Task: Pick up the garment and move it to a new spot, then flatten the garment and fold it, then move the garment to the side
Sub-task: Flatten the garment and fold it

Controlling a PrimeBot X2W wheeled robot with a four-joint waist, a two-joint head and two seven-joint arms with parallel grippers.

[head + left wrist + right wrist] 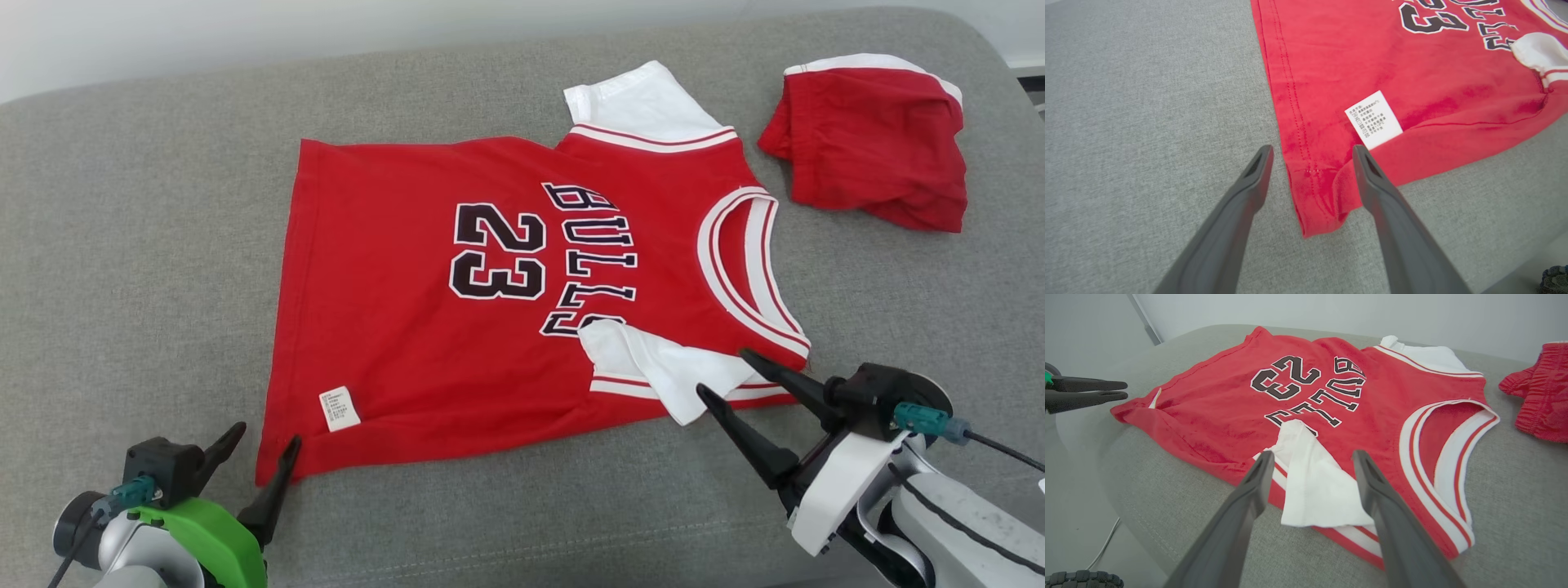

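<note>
**Head view: jersey spread out, both hands open and empty**

I see the red jersey [392, 327] lying on the grey cushion [147, 245], spread across its middle with the hem to the left and the neck opening to the right. The far white sleeve [641, 102] lies flat. The near white sleeve [653, 371] is folded over onto the red front and covers the end of the lettering. A white care label [339, 408] sits close to the near-left corner of the hem.

My left hand [268, 434] is low at the near left with its fingers spread wide. In the left wrist view that hem corner lies between them, one finger at the fabric's edge and the other over the red fabric, with nothing pinched.

My right hand [723, 371] is at the near right, also wide open, its tips just beside the folded sleeve and gripping nothing.

A bundle of red shorts [873, 155] with a white band lies at the far right, apart from the jersey.
</note>
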